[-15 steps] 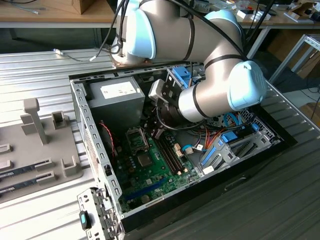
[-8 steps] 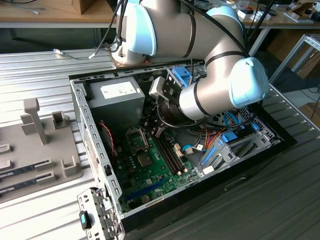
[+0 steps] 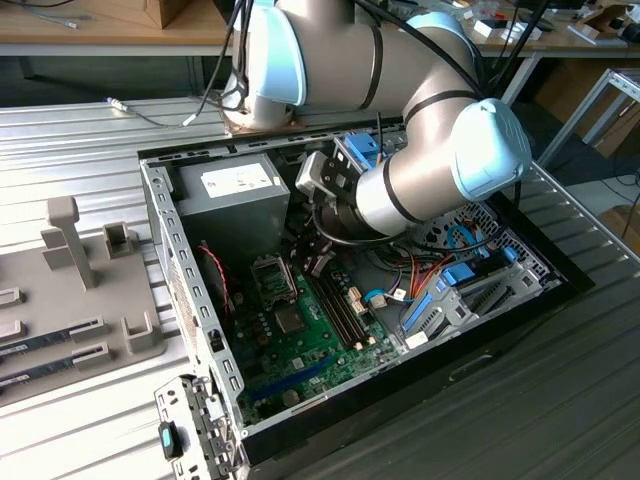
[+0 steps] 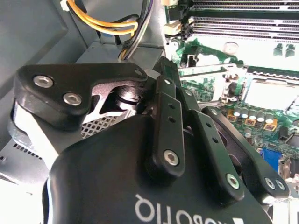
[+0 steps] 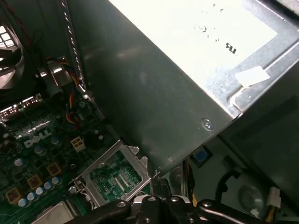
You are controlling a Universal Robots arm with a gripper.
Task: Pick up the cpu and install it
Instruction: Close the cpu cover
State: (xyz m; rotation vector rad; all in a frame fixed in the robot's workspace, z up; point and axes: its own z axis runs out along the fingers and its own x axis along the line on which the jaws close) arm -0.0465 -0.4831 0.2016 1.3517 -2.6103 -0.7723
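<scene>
In both wrist views a pale silver-grey square, apparently the cpu (image 5: 53, 215) (image 4: 271, 94), lies flat in the motherboard socket. The dark metal socket frame (image 5: 114, 175) (image 4: 205, 74) stands swung up beside it. My gripper (image 4: 160, 65) (image 5: 159, 186) hangs inside the open computer case (image 3: 175, 275), close to the lifted frame's edge and to the corner of the grey power supply (image 3: 235, 195). Its black fingers (image 4: 168, 126) meet at the tips, and I see nothing between them. In the exterior view the gripper (image 3: 312, 255) is just at the right of the socket (image 3: 272, 272).
The power supply wall (image 5: 187, 70) rises right beside the gripper. Yellow and black cables (image 4: 107, 23) run past it. Memory slots (image 3: 340, 305) lie at the exterior view's right of the socket. A grey fixture tray (image 3: 80, 290) with memory sticks (image 3: 50, 335) sits outside the case.
</scene>
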